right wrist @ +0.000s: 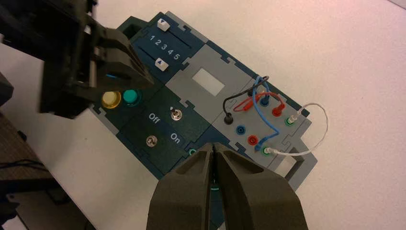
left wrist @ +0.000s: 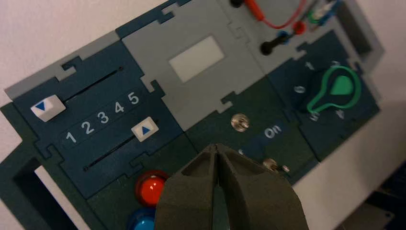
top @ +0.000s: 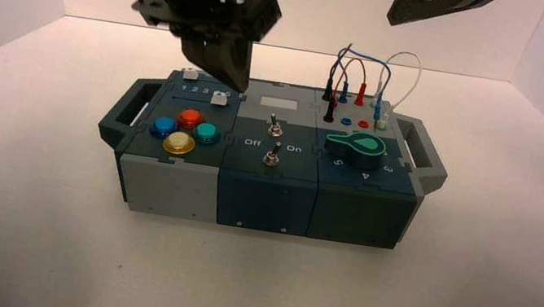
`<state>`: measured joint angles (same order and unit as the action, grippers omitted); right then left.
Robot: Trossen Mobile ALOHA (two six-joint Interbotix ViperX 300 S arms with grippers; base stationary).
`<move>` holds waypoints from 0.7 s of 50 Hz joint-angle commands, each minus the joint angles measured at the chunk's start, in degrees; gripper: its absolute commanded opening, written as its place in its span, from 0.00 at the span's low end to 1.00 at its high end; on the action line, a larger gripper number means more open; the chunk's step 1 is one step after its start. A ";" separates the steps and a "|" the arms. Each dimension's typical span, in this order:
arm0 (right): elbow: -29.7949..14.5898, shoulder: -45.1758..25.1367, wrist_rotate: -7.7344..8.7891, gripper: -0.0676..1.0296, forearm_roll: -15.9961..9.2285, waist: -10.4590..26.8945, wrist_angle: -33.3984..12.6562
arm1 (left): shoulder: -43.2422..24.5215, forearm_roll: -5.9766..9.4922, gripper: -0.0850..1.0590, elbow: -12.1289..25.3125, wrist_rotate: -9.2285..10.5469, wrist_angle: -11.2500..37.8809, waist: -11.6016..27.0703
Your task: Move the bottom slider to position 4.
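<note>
The bottom slider point(left wrist: 144, 129) is a white cap with a blue triangle on a dark slot. It stands about level with the printed 4 point(left wrist: 119, 107), a little toward the 5. It also shows in the high view point(top: 219, 98) and the right wrist view point(right wrist: 161, 64). My left gripper point(top: 235, 82) is shut and empty. It hangs just above the box, behind and right of that cap, not touching it; its tip point(left wrist: 218, 148) shows over the switch panel. The other white cap point(left wrist: 48, 106) sits at the 1 end. My right gripper point(right wrist: 214, 146) is shut, parked high at the back right point(top: 406, 14).
Red point(top: 190, 117), blue, teal and yellow buttons sit in front of the sliders. Two metal toggle switches point(top: 276, 128) stand mid-box between "Off" and "On". A green knob point(top: 361, 144) and plugged wires point(top: 363, 77) fill the right end. The box has a handle at each end.
</note>
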<state>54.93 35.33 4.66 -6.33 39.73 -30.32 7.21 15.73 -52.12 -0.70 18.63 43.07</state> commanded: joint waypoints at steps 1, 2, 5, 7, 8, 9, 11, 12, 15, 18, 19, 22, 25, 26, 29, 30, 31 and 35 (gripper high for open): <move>-1.93 0.26 0.44 0.04 -0.09 0.26 0.88 | -0.79 0.09 0.05 0.79 0.88 -1.85 0.26; -1.85 0.18 0.44 0.04 -0.09 0.26 0.88 | -0.97 0.09 0.05 0.88 1.05 -2.02 0.26; -1.85 0.26 0.53 0.04 -0.09 0.26 0.88 | -1.05 0.09 0.05 0.79 1.32 -2.64 0.26; -1.76 0.26 0.53 0.04 -0.09 0.26 0.88 | -1.05 0.09 0.05 0.79 1.49 -2.90 0.26; -1.76 0.26 0.53 0.04 -0.09 0.26 0.88 | -1.05 0.09 0.05 0.79 1.67 -3.08 0.26; -1.67 0.26 0.53 0.04 0.00 0.26 0.88 | -1.05 0.09 0.05 0.88 1.67 -3.16 0.26; -1.67 0.26 0.53 0.04 0.00 0.26 0.97 | -1.05 0.09 0.05 0.88 1.76 -3.34 0.26; -1.67 0.26 0.53 0.04 0.00 0.26 0.97 | -1.05 0.09 0.05 0.88 1.76 -3.34 0.26; -1.58 0.26 0.53 0.04 0.00 0.26 1.14 | -1.14 0.09 0.05 0.79 1.76 -4.04 0.26; -1.58 0.26 0.62 0.04 0.09 0.26 1.14 | -1.58 0.09 0.05 0.70 1.76 -5.10 0.26; -1.58 0.26 0.62 0.04 0.00 0.26 1.14 | -1.67 0.09 0.05 0.70 1.76 -5.10 0.26; -1.41 0.26 0.62 0.04 0.09 0.26 1.14 | -2.55 -0.18 0.05 0.70 1.76 -5.45 0.26; -1.41 0.26 0.62 0.04 0.18 0.26 1.14 | -3.34 -0.62 0.05 0.70 1.58 -5.71 0.18; -1.41 0.26 0.70 0.04 0.18 0.26 1.14 | -3.60 -0.70 0.05 0.70 1.58 -5.80 0.09; -1.32 0.26 0.70 0.04 0.18 0.35 1.14 | -3.87 -0.70 0.05 0.88 1.49 -5.62 0.09; -1.32 0.26 0.62 0.04 0.18 0.35 1.14 | -3.87 -0.79 0.05 0.97 1.58 -5.62 0.00; -1.32 0.26 0.62 0.04 0.18 0.26 1.14 | -3.87 -0.79 0.05 0.97 1.49 -5.62 0.00; -1.32 0.26 0.70 0.04 0.26 0.26 1.14 | -3.69 -1.14 0.05 0.97 1.32 -5.71 -0.18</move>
<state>54.93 35.33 5.01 -6.15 39.73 -29.71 2.64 15.03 -52.12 0.70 13.45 43.15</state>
